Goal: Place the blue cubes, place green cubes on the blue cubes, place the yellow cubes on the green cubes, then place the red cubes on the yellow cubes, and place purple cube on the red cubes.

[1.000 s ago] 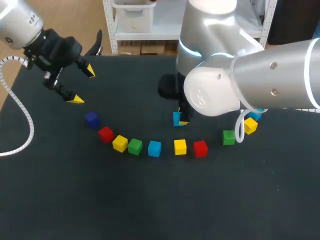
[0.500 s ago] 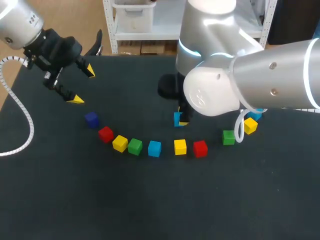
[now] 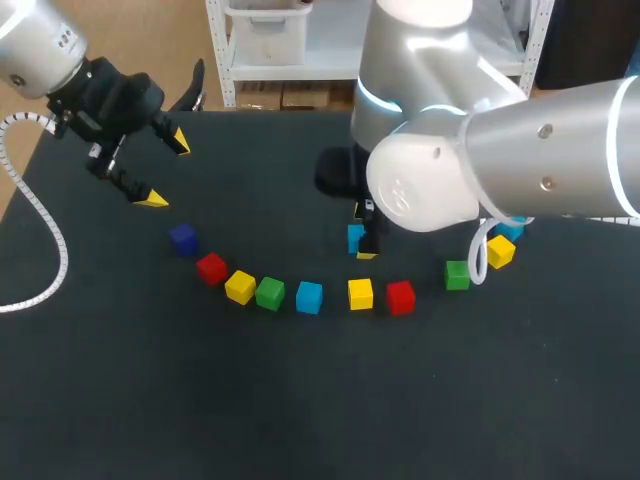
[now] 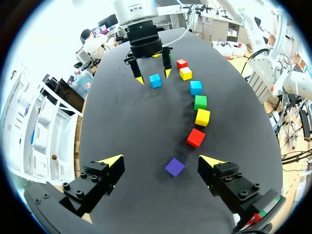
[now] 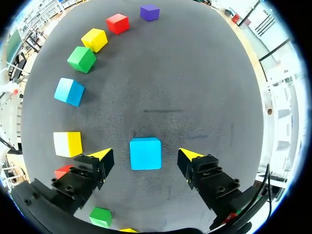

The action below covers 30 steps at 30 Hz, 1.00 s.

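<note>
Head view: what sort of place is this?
Probably a robotics lab bench: a dark table, a curved row of coloured cubes on it, and a left arm and a right arm over it.

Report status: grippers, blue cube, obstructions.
Left gripper open, purple cube ahead. Right gripper open, straddling blue cube, fingers not touching it. Nothing in the way.

1 light blue cube (image 5: 145, 154) lies flat between my right gripper's (image 5: 145, 153) spread fingers, touching neither. Nearer me than it, 7 unstacked cubes form an arc: purple (image 3: 182, 238), red (image 3: 211, 268), yellow (image 3: 240, 287), green (image 3: 270, 293), blue (image 3: 309, 297), yellow (image 3: 360, 293), red (image 3: 400, 297). To its right: green (image 3: 457, 275), yellow (image 3: 500, 251), blue (image 3: 512, 231).
</note>
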Motion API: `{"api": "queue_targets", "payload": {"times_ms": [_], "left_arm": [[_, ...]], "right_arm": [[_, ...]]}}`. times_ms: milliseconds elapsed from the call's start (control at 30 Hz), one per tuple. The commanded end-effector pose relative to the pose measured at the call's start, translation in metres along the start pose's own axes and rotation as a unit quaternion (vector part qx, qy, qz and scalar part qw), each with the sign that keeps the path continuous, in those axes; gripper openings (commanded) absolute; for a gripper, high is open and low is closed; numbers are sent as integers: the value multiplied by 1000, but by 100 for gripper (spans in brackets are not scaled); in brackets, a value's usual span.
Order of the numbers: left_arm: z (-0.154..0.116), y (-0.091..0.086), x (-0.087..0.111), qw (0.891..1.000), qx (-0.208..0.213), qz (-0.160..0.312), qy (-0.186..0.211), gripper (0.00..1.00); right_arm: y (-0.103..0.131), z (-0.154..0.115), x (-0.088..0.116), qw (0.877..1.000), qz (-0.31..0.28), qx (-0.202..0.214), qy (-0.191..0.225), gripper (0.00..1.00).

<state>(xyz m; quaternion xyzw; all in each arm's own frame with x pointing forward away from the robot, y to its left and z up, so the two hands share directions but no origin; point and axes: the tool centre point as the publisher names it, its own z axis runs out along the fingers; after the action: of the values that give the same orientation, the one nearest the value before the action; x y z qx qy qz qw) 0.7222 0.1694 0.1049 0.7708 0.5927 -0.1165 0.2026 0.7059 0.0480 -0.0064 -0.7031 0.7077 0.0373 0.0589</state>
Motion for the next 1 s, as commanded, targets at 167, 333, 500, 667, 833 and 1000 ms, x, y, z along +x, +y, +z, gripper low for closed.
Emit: {"api": "queue_targets", "payload": {"times_ms": [167,333,500,667,833,1000], "left_arm": [[0,0,0,1000,0,1,0,100],[0,0,0,1000,0,1,0,100],[0,0,0,1000,0,1,0,100],[0,0,0,1000,0,1,0,100],[0,0,0,1000,0,1,0,100],[0,0,0,1000,0,1,0,100]], "right_arm": [[-12,2,-8,1000,-5,8,-1,86],[-14,1,-9,1000,-6,11,-1,83],[-13,2,-9,1000,-8,10,0,82],[-14,2,-9,1000,-9,9,0,82],[-16,2,-10,1000,-9,11,0,82],[-17,2,-10,1000,-11,12,1,83]]}}
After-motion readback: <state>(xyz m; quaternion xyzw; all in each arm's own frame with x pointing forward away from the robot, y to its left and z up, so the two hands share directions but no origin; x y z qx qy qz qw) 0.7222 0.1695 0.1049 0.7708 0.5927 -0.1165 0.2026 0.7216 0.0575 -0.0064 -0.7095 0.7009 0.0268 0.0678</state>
